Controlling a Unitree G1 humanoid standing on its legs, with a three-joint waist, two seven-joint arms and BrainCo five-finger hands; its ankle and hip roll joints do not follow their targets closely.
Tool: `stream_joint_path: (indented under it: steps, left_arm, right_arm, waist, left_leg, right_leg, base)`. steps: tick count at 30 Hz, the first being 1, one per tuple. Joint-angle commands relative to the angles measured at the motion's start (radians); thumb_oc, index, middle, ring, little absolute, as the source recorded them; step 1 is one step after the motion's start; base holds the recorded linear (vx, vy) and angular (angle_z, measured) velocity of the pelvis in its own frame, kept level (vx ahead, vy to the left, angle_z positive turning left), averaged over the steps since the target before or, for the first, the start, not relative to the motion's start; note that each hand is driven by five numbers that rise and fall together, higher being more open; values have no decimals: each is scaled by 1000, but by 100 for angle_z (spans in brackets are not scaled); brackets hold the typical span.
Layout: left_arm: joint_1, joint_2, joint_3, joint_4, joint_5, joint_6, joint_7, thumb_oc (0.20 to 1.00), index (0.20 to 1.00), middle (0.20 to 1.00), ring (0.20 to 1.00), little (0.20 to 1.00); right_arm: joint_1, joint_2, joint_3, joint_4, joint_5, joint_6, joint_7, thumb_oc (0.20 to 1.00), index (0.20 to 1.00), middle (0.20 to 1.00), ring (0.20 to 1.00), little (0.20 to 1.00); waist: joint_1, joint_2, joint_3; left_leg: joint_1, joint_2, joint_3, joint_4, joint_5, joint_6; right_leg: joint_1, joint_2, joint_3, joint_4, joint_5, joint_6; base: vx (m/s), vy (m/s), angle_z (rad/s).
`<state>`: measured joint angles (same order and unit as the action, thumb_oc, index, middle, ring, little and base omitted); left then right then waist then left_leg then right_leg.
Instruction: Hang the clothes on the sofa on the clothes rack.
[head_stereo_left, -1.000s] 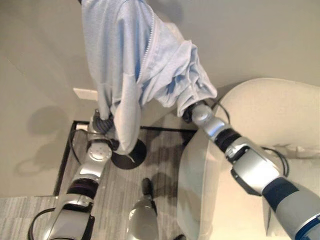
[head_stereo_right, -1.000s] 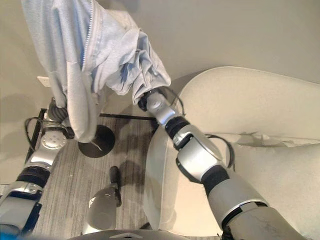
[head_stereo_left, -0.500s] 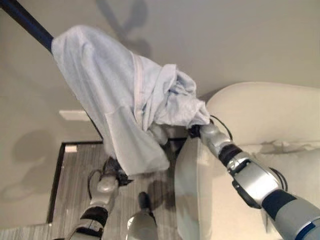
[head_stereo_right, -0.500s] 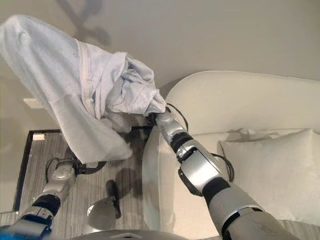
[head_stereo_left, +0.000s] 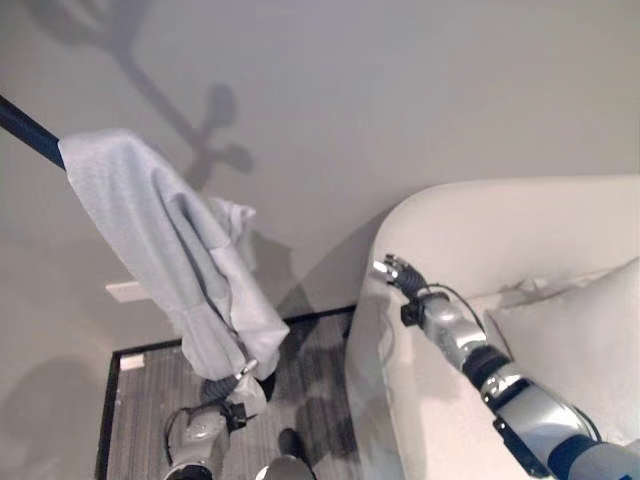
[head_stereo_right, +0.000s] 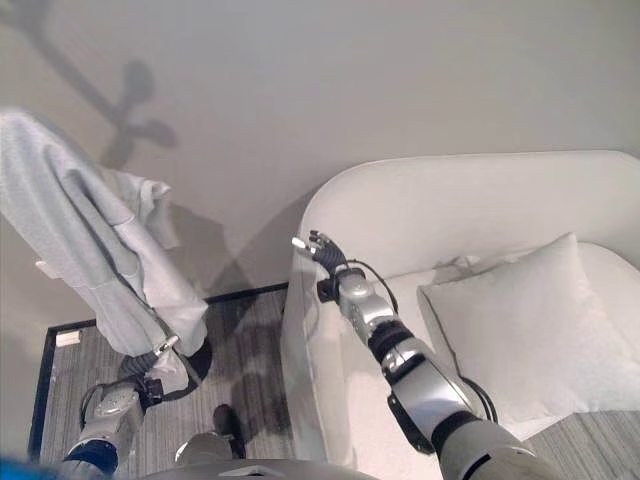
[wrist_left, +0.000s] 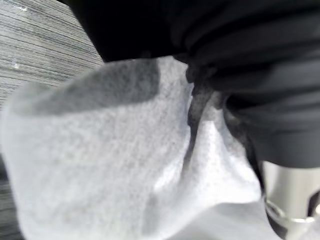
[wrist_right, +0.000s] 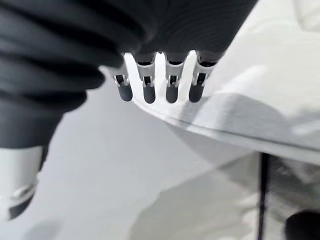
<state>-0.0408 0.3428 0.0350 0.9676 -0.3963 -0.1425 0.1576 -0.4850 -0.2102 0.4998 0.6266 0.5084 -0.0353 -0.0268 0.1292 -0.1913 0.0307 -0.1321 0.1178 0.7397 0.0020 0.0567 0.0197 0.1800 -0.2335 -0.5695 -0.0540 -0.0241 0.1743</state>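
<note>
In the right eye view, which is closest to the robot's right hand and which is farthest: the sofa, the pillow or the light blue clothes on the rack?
From the right hand:
1. Sofa: right beside the hand, at its armrest.
2. Pillow: on the seat, toward the robot's right.
3. Light blue clothes: hanging on the rack, far over on the robot's left.

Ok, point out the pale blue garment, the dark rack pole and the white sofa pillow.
Pale blue garment (head_stereo_left: 165, 240), left eye view, draped middle.
Dark rack pole (head_stereo_left: 28, 132), left eye view, bare upper stretch.
White sofa pillow (head_stereo_right: 530, 320), right eye view, centre.

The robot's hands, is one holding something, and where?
The right hand is open and empty. The left hand is at the hoodie's bottom hem, but its grip is hidden.
</note>
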Motion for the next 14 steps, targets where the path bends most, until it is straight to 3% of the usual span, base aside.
stream_joint_path:
  steps: [1,4,5,8,11,14]
  left_arm:
    - [14,-33,40,89,-94,-2,-11,1000,1000,1000,1000,1000]
    - [35,-61,148,212,-150,2,-47,1000,1000,1000,1000,1000]
    - [35,-60,147,216,-152,0,-50,1000,1000,1000,1000,1000]
    - [53,-85,192,267,-205,5,-79,1000,1000,1000,1000,1000]
    - [62,-108,219,345,-239,15,-88,1000,1000,1000,1000,1000]
    - [50,-135,216,387,-260,20,-102,1000,1000,1000,1000,1000]
  right_arm:
    - [87,-149,-81,-144,-26,-65,56,1000,1000,1000,1000,1000]
    - [305,-215,-207,-211,-40,-86,85,1000,1000,1000,1000,1000]
    - [309,-216,-208,-213,-40,-86,86,1000,1000,1000,1000,1000]
    - [405,-149,-339,-82,36,-99,54,1000,1000,1000,1000,1000]
    - [432,-13,-527,318,257,-106,5,1000,1000,1000,1000,1000]
    - [408,18,-747,752,475,-55,10,1000,1000,1000,1000,1000]
  waist:
    - [-37,52,-9]
    - [-96,80,-21]
    - [-93,81,-22]
    - [-118,104,-23]
    - [-132,125,-25]
    - [-125,143,-27]
  left_leg:
    - [32,65,-35,-21,81,-97]
    - [52,105,6,-10,105,-117]
    - [53,107,7,-10,106,-119]
    - [70,142,37,2,121,-134]
    - [89,179,51,21,138,-155]
    - [108,201,45,17,164,-178]
  right_leg:
    - [53,7,12,87,46,-9]
    - [59,14,28,64,-5,-26]
    - [59,15,30,64,-5,-27]
    - [60,32,44,55,-45,-46]
    - [66,58,66,39,-84,-68]
    - [83,86,66,26,-99,-84]
  base:
    - [-96,-68,-53]
    - [-80,-117,-74]
    - [-67,-119,-55]
    - [-54,-138,-41]
    - [-23,-177,-40]
    - [15,-145,-24]
